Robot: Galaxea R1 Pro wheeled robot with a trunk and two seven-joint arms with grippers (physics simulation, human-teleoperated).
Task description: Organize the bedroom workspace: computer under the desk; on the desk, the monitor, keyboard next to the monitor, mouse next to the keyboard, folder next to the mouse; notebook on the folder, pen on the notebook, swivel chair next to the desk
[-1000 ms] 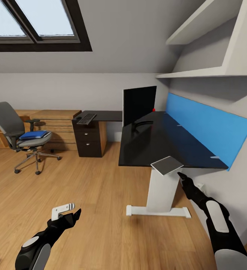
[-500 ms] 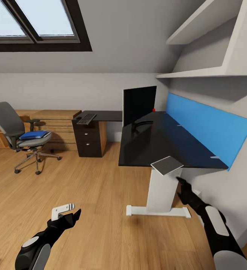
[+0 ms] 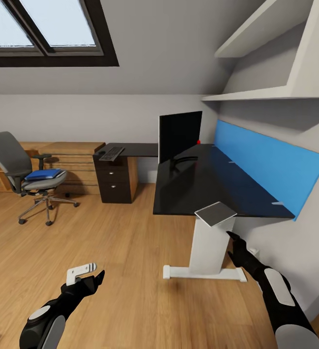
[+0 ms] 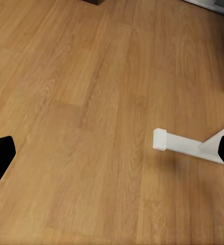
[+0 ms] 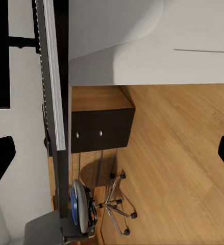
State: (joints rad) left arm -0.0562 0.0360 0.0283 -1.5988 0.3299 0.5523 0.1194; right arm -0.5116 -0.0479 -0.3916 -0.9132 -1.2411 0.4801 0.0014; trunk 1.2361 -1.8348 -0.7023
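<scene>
Chair [image 3: 21, 167]: left middle of the head view, grey padded seat on a chrome star base, well apart from the desk, not yet brought beside it.
Folder [image 3: 44, 174]: flat, bright blue, lying on the chair seat, awaiting transfer.
Left gripper [image 3: 92, 279]: lower left, low over the plank floor, jaws wide, holding nothing.
Keyboard [image 3: 111, 153]: slim, silver with black keys, on the desk's far wing above the drawers.
Monitor [image 3: 180, 136]: upright, glossy black, centre, on the desk.
Desk [image 3: 213, 186]: smooth black top, white leg.
Notebook [image 3: 215, 214]: thin grey slab, overhanging the near desk corner.
Right gripper [image 3: 235, 241]: lower right, just below the notebook, jaws wide, empty; probably lining up to take it.
</scene>
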